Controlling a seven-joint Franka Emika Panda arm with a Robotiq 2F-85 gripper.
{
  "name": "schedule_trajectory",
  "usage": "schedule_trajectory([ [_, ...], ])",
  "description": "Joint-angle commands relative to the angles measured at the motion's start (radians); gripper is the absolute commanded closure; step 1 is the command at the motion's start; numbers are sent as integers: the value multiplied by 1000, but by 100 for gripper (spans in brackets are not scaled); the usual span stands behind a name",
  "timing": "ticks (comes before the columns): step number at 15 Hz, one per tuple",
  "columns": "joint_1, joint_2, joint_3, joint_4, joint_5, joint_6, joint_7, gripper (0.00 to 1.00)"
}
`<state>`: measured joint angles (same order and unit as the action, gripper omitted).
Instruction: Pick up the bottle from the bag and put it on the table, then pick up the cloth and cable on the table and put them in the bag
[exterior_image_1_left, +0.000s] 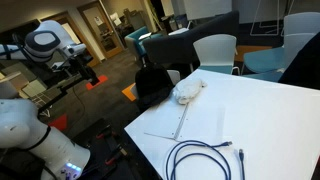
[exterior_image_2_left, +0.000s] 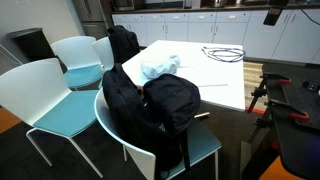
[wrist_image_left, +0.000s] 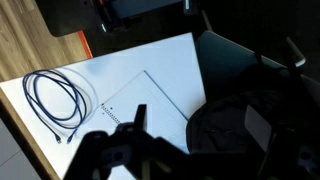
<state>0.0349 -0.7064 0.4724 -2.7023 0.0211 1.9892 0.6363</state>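
Note:
The black bag (exterior_image_2_left: 165, 100) sits on a teal-seated chair at the table's edge, also seen in an exterior view (exterior_image_1_left: 152, 82) and the wrist view (wrist_image_left: 235, 125). No bottle shows; it is hidden. The white-grey cloth (exterior_image_1_left: 187, 90) lies bundled on the white table (exterior_image_1_left: 270, 120) next to the bag, and in an exterior view (exterior_image_2_left: 160, 68) it is just behind the bag. The dark cable (exterior_image_1_left: 205, 158) lies in loose loops further along the table, visible too in the wrist view (wrist_image_left: 57, 100). My gripper (wrist_image_left: 198, 125) hangs high above the bag and table edge, open and empty.
A flat white spiral-bound notebook lies between cloth and cable. A second black backpack (exterior_image_2_left: 123, 45) rests on a far chair. White chairs (exterior_image_2_left: 45, 95) ring the table. A dark sofa and teal chairs (exterior_image_1_left: 265, 62) stand behind.

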Motion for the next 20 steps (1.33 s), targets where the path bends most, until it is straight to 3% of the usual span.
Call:
schedule_trajectory([
  [1, 31, 10, -30, 1, -23, -1, 19, 0],
  [7, 29, 13, -32, 1, -35, 16, 8, 0],
  [11, 6, 51, -53, 25, -186, 84, -80, 0],
  [15, -33, 108, -103, 42, -354, 200, -190, 0],
  [20, -43, 221, -227, 69, -506, 438, -425, 0],
])
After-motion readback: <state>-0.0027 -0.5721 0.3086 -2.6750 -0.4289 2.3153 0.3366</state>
